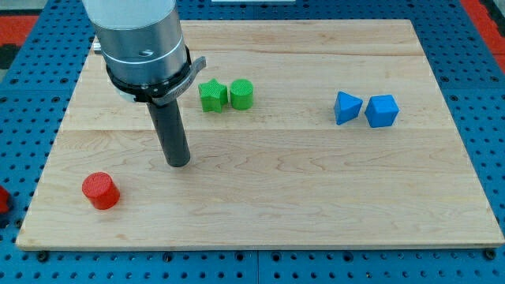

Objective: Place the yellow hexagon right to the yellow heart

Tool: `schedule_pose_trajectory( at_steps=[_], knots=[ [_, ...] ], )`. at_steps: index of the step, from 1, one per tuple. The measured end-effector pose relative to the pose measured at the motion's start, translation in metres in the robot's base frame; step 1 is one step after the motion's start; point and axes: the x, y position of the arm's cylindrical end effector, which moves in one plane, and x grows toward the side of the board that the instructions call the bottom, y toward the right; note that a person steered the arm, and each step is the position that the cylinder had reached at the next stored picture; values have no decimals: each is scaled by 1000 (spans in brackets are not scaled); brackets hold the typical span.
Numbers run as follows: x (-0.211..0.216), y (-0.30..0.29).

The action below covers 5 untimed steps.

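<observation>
Wood board [316,197] fills most of the view, lying on a blue pegboard surface [473,47]. My tip [180,163] rests on the board in the left half, touching no block; it is a bare rod with nothing to open or close, and it holds nothing. A red cylinder [101,191] sits near it, toward the view's bottom left. Up and to the right of the tip stand a green star [211,95] and a green cylinder [241,94], side by side and touching. Well apart, toward the view's right, a blue triangular block [346,107] and a blue cube [382,110] sit just beside each other. I can find neither yellow hexagon nor yellow heart anywhere on the board, so I cannot tell where they are.
</observation>
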Motion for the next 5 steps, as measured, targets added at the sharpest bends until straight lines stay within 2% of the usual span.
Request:
schedule_pose_trajectory(
  at_steps=[1, 2, 3, 4, 5],
  knots=[
    [0, 0],
    [0, 43],
    [-37, 42],
    [-78, -55],
    [-167, -140]
  ],
)
